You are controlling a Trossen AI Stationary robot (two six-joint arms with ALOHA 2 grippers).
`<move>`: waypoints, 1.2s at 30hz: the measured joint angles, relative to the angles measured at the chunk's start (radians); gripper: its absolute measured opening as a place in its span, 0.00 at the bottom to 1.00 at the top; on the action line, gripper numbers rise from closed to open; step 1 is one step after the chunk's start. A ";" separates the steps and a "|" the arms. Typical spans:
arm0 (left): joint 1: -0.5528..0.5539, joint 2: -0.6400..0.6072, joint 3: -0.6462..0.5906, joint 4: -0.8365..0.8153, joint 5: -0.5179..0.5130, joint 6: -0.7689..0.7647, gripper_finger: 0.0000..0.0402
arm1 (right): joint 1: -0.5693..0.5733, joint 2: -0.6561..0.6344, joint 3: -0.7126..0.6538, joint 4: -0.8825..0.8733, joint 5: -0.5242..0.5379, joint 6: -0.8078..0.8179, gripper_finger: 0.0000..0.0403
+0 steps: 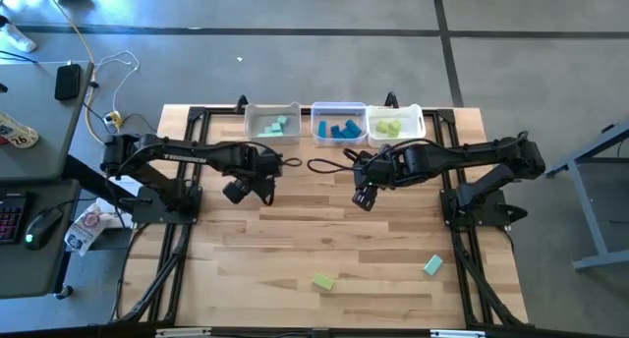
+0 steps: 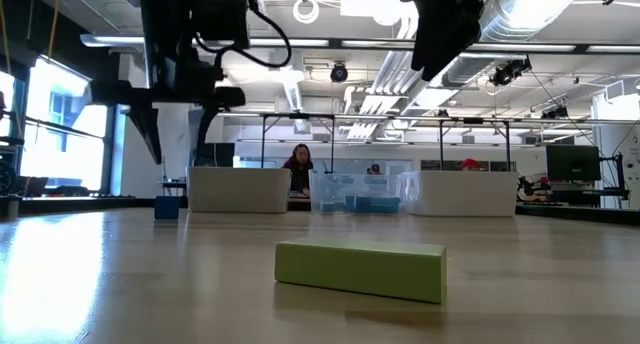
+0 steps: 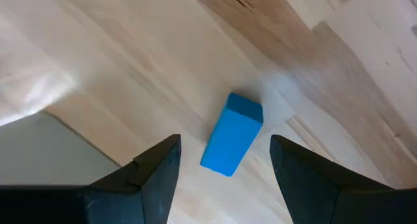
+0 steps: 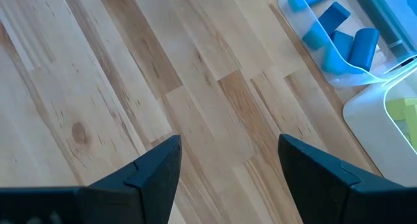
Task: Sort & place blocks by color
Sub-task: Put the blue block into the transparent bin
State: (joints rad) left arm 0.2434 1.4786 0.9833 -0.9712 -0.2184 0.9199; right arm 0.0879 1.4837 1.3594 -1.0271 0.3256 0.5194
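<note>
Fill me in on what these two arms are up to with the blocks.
They are sorting blocks by colour into three bins at the table's far edge. The left gripper hangs open above a blue block lying on the table, not yet gripping it. The right gripper is open and empty over bare wood near the blue bin. A yellow-green block and a teal block lie loose near the front edge.

No text can be read for sure; white lettering on the left arm [image 1: 187, 157] is illegible.

Pale wooden table [image 1: 295, 240], translucent plastic bins [image 1: 339, 110]
</note>
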 joint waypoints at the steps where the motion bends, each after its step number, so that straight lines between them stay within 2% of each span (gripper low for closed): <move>1: -0.006 0.015 0.000 -0.002 -0.007 0.000 0.55 | 0.000 0.000 0.000 0.000 0.000 0.000 0.60; 10: -0.031 0.117 0.000 -0.005 -0.100 0.000 0.55 | 0.027 0.000 0.000 0.001 0.000 0.000 0.60; 21: -0.030 0.228 0.000 -0.010 -0.164 0.004 0.55 | 0.053 0.000 0.000 0.006 0.001 0.003 0.60; 31: -0.028 0.311 0.000 -0.002 -0.169 0.008 0.55 | 0.052 0.000 0.000 0.005 0.000 0.004 0.60; 36: -0.028 0.313 0.000 0.000 -0.175 -0.032 0.47 | 0.052 0.000 0.000 0.001 -0.041 0.005 0.60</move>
State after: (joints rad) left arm 0.2158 1.7912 0.9829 -0.9710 -0.3934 0.8882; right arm 0.1402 1.4837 1.3598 -1.0263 0.2845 0.5240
